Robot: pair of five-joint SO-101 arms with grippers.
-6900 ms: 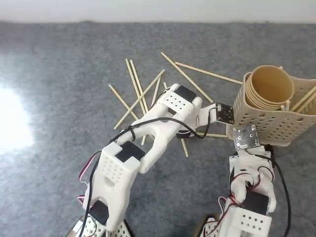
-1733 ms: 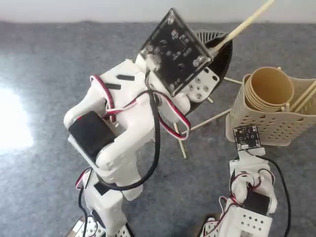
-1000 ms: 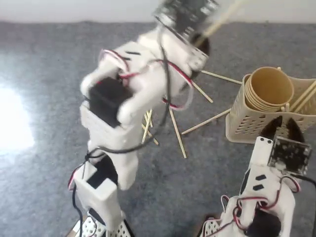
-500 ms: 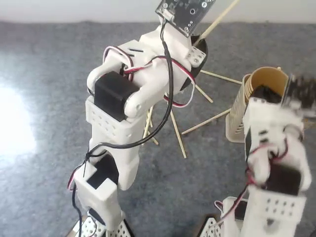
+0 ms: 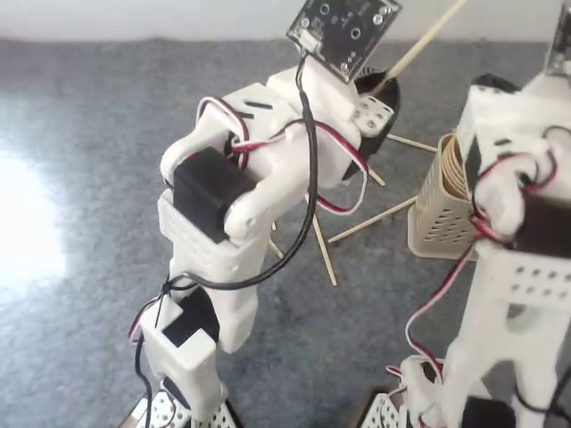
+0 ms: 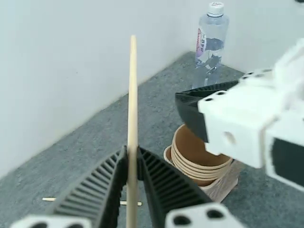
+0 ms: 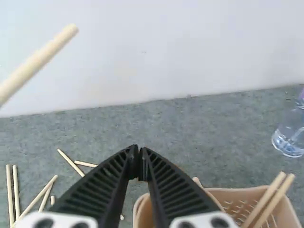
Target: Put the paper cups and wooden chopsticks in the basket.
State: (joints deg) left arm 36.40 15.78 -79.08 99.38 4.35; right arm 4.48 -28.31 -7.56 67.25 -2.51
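**A:** Which way is the basket (image 5: 434, 223) from the left end effector (image 6: 132, 153)?

**B:** Ahead and below, with cups (image 6: 197, 159) stacked inside. The jaws pinch one chopstick (image 6: 132, 95), its long axis running straight out past the tips, high over the bench (image 5: 89, 116).

**A:** And the right end effector (image 7: 138, 153)?

**B:** It's closed on nothing, just above the basket and nearer to it. Loose chopsticks (image 7: 29, 198) lie on the bench.

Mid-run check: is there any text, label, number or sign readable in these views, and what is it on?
Nothing can be read.
Label on the water bottle: has print, too blurred to read.
Markings on the circuit board in the high view: too small to read.
The paper cups and basket: no text visible.
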